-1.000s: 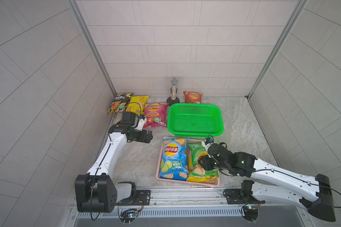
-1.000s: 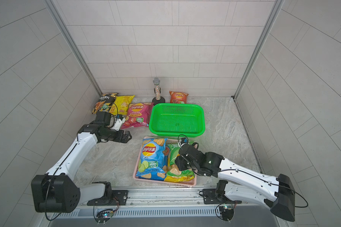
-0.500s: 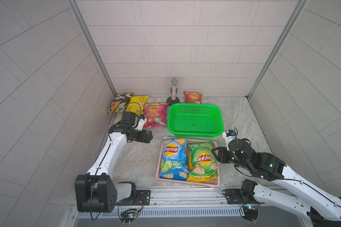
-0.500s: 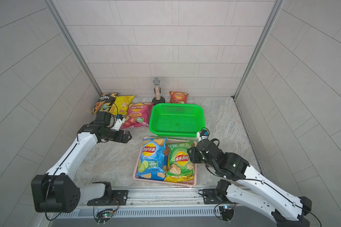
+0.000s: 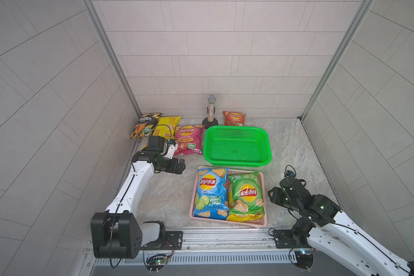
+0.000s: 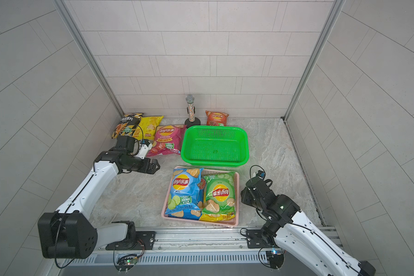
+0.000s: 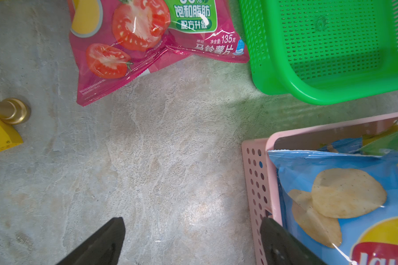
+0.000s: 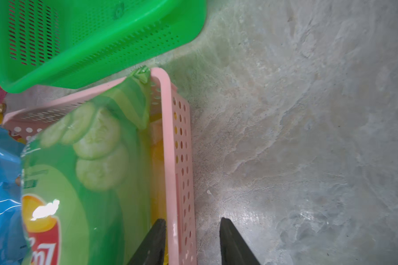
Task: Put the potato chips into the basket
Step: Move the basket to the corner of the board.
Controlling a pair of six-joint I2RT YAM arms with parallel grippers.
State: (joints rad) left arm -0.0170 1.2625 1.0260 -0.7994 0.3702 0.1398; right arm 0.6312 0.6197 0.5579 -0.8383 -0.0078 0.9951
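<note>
Two glossy bags, blue chip bag [image 5: 209, 193] and green chip bag [image 5: 247, 191], are lying side by side in the pink perforated plastic basket [image 8: 165, 137], probably to fit; four other bags [image 5: 189, 139] are waiting behind. Left gripper [image 7: 191, 223] fingers are standing wide open over the marbled stone table [image 5: 167, 196]; right gripper [image 8: 192, 221] fingers are hanging part-open, empty, at the pink rim. Grey tiled walls are enclosing it.

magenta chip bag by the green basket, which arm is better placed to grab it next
Left. The left hand, open and empty, hovers just short of the magenta bag; the right hand is at the pink basket's outer wall, with that filled basket in between.
</note>
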